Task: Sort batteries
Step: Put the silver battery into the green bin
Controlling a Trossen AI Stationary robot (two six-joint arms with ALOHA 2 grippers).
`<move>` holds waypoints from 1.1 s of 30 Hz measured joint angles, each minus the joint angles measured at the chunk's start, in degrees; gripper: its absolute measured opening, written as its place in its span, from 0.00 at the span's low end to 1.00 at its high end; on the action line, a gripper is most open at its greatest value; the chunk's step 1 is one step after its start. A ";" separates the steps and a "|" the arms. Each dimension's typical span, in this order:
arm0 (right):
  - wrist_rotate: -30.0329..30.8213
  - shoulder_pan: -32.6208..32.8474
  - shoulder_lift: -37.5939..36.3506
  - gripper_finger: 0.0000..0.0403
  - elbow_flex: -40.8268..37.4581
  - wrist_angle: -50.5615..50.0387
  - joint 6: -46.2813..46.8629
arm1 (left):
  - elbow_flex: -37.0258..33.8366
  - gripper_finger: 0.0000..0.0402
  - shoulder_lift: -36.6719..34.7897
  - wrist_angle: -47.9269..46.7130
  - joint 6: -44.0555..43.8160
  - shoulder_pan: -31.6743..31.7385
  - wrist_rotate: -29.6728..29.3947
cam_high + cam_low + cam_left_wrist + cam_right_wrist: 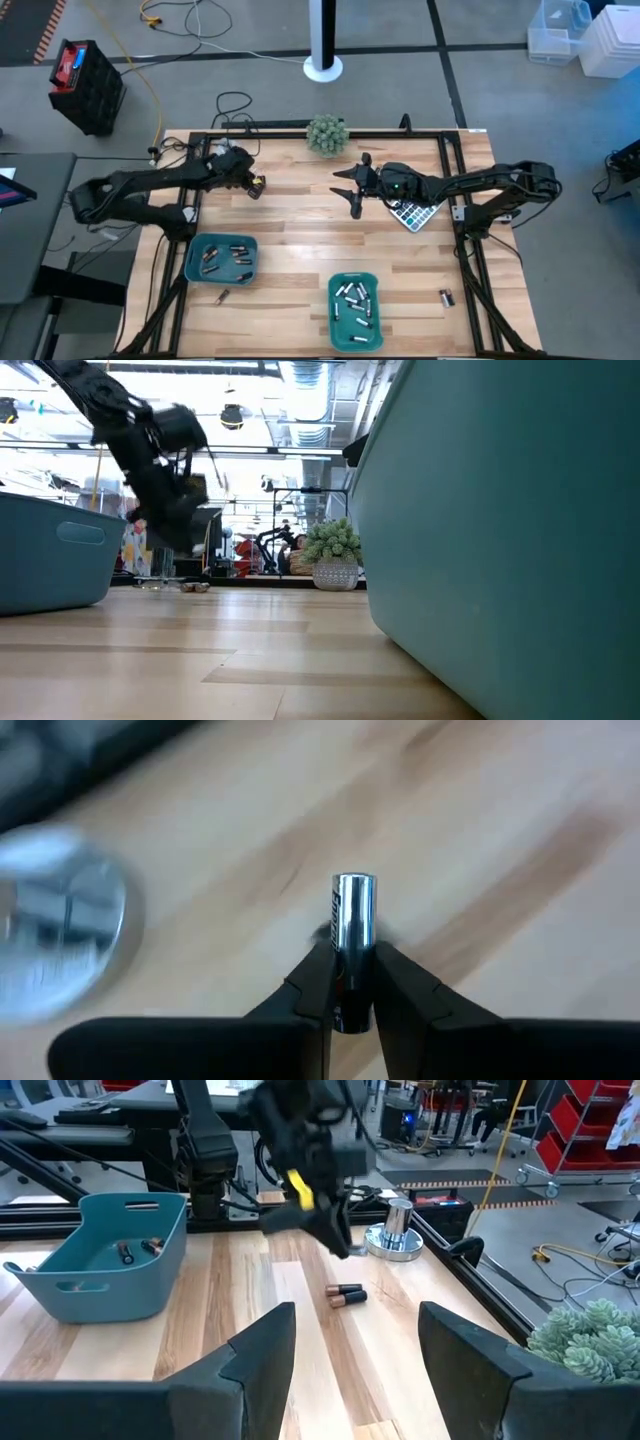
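Observation:
My left gripper (257,186) is at the table's far left, shut on a silvery battery (352,915); the right wrist view shows this gripper (335,1235) raised above the wood. Beneath it, two dark batteries with coppery ends lie on their sides on the table. My right gripper (348,192) hovers open over the table's middle, with nothing between its fingers (262,1348). One teal tray (192,262) holds dark batteries. The other teal tray (334,318) holds silvery ones. My left gripper pinches the silvery battery by its lower half (350,982) between its two fingers (312,982). The battery lies along the fingers, and its shiny end (352,885) sticks out past their tips. It touches nothing but the fingers.
A grey calculator (415,214) lies under my right arm, and a small potted plant (327,133) stands at the far edge. A round silver stand (395,1235) sits near the left gripper. Loose batteries lie at the near left (222,296) and near right (446,297).

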 joint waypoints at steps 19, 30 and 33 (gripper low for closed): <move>-0.08 -1.46 -16.55 0.56 -0.07 -6.59 -6.50 | 0.15 0.10 2.26 35.09 7.55 -27.46 15.37; 0.07 1.23 -24.56 0.56 -0.02 -11.24 -7.74 | 12.78 0.11 22.40 40.75 12.92 -37.32 16.95; 0.08 2.72 -25.94 0.56 -0.02 -12.06 -8.67 | 17.81 0.10 27.89 40.75 15.03 -38.55 20.28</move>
